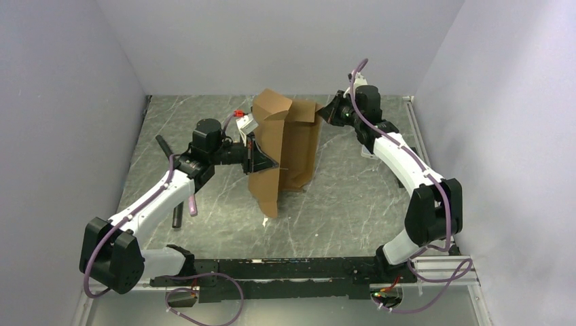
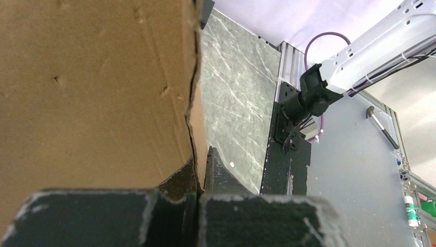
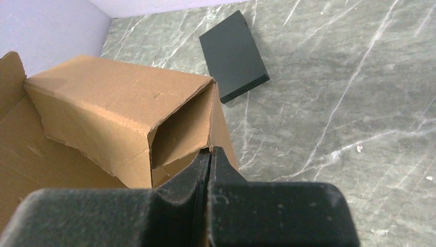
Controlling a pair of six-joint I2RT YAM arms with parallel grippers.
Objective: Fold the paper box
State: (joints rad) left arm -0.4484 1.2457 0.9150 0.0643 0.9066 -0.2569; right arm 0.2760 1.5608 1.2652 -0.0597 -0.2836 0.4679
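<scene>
The brown paper box [image 1: 292, 146] is held up on edge over the middle of the table, partly folded, with one long flap hanging down toward the near side. My left gripper [image 1: 263, 161] is shut on its left panel; in the left wrist view the black fingers pinch the cardboard edge [image 2: 203, 170], and the panel [image 2: 92, 92] fills the left half. My right gripper [image 1: 326, 112] is shut on the box's far right corner. The right wrist view shows that gripper [image 3: 211, 152] clamped on the edge of a folded-up side wall [image 3: 113, 108].
A flat black slab [image 3: 234, 54] lies on the marble table [image 1: 353, 204] beyond the box; the box hides it from the top camera. Lavender walls close in the left, back and right. The right arm's base [image 2: 308, 98] stands at the near rail.
</scene>
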